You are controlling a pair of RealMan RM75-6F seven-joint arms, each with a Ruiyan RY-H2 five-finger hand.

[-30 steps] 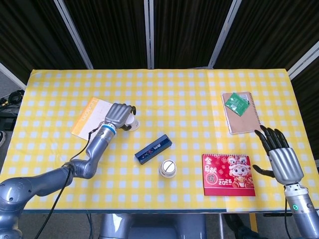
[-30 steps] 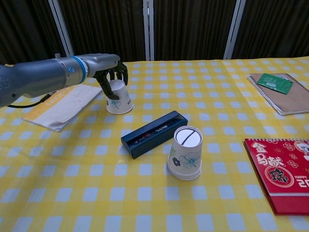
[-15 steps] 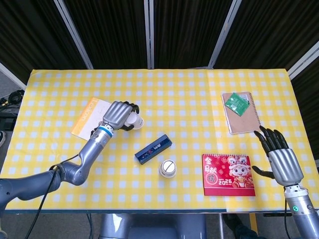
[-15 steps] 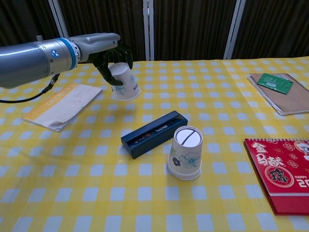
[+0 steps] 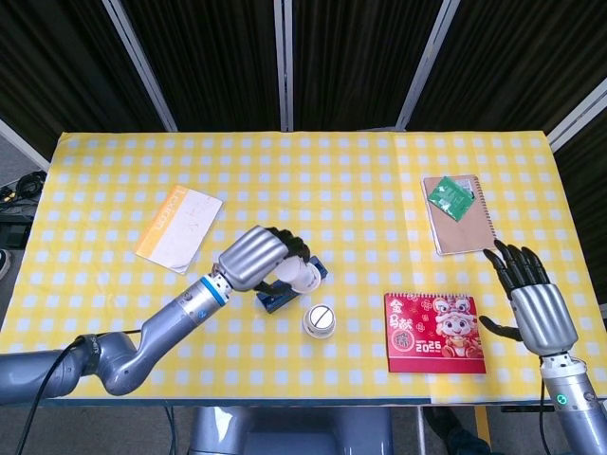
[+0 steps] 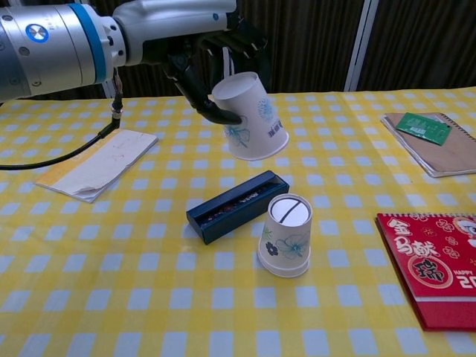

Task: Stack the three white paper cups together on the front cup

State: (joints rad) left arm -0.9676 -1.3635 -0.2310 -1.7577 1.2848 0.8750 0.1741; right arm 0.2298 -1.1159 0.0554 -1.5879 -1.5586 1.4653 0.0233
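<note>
White cup clamped inverted in the left hand hangs above the dark blue box, behind the front cup, needing levelling and centring before lowering; right hand idles, fingers spread.

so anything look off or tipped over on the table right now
Only two paper cups show, though the task names three. The held cup is tilted in the left hand, above the dark blue box. The front cup stands upside down. Nothing is spilled.

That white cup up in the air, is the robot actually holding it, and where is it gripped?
Yes. The left hand holds the upside-down paper cup by its closed upper end, tilted, above the dark box. The right hand holds nothing.
</note>
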